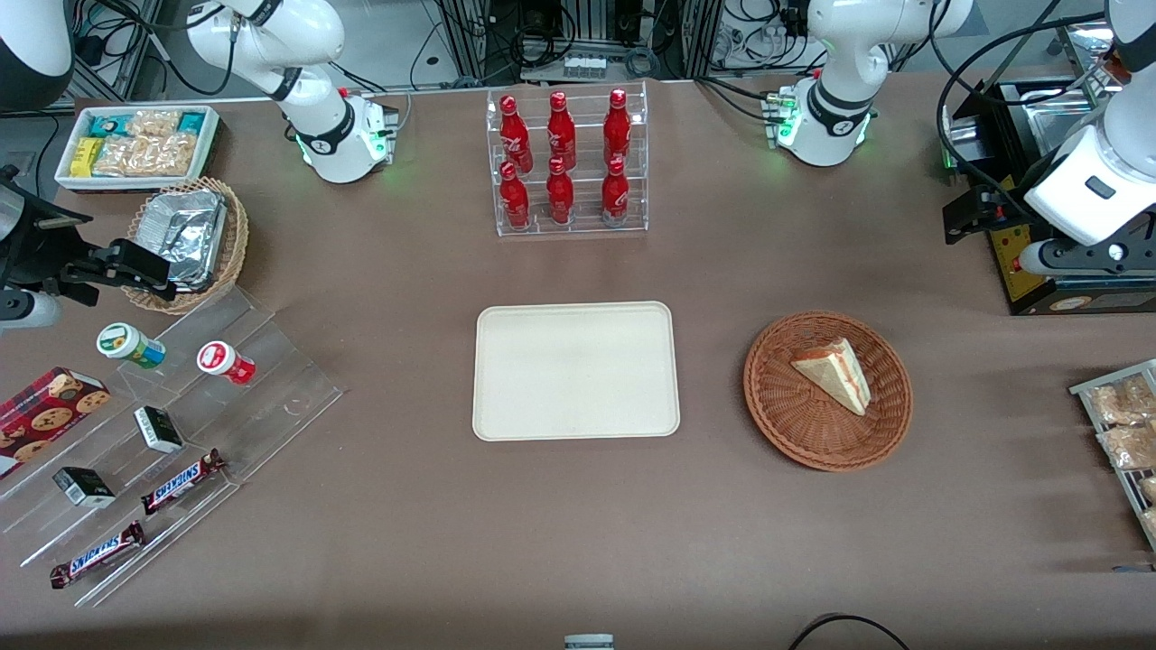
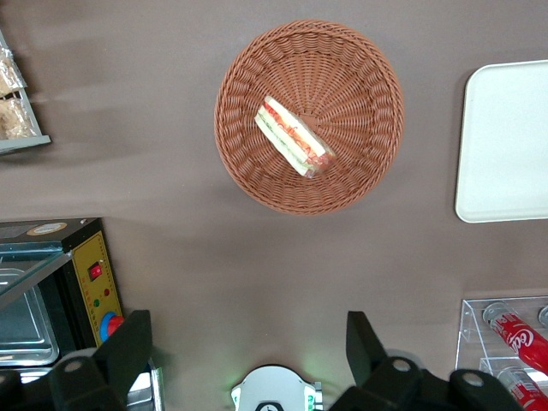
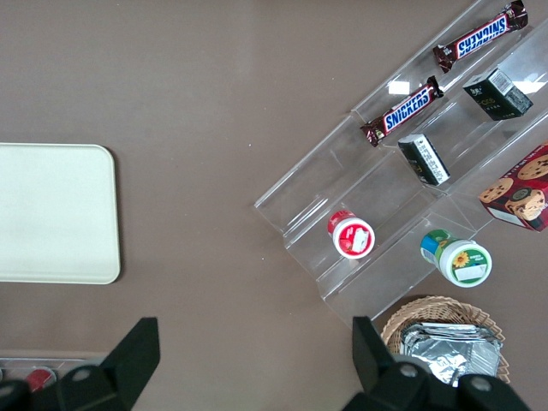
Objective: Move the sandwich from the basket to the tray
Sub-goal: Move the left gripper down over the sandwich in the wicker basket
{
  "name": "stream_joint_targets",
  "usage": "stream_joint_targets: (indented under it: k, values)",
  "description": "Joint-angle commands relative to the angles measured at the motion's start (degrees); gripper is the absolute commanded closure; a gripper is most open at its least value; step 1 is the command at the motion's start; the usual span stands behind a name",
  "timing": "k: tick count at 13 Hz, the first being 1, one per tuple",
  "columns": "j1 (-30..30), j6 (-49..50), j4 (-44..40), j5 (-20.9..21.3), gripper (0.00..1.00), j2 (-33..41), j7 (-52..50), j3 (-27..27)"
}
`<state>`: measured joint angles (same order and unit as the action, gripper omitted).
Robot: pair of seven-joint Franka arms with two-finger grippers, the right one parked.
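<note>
Wicker basket (image 1: 827, 390) holds the sandwich (image 1: 834, 374), tray (image 1: 576, 370) beside it bare.
My gripper (image 2: 248, 351) hangs high, fingers wide; I'd descend centred over the wedge (pinching its flat bread faces gently).

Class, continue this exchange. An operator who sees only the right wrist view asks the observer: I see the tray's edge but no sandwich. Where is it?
Observer: The sandwich lies in the basket, beside the tray, toward the working arm's end.
Operator: Where is the gripper?
Observer: The gripper hangs open above the table, farther from the front camera than the basket.
Operator: Anything on the tray?
Observer: Nothing; all of it is bare.
</note>
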<state>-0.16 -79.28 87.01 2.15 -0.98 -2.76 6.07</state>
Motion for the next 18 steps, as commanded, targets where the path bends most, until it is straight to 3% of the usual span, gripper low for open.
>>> stream_joint_targets:
  k: [1, 4, 7, 18]
  values:
    - [0.34, -0.88, 0.36, 0.14, 0.0, 0.45, 0.21, 0.25]
    - [0.34, -2.18, 2.45, -0.13, 0.0, 0.1, 0.03, 0.25]
    - [0.43, -6.58, 9.83, 0.13, 0.0, 1.41, -0.84, -0.01]
    - [-0.36, -31.88, 28.03, -0.22, 0.0, -2.18, -38.25, 1.13]
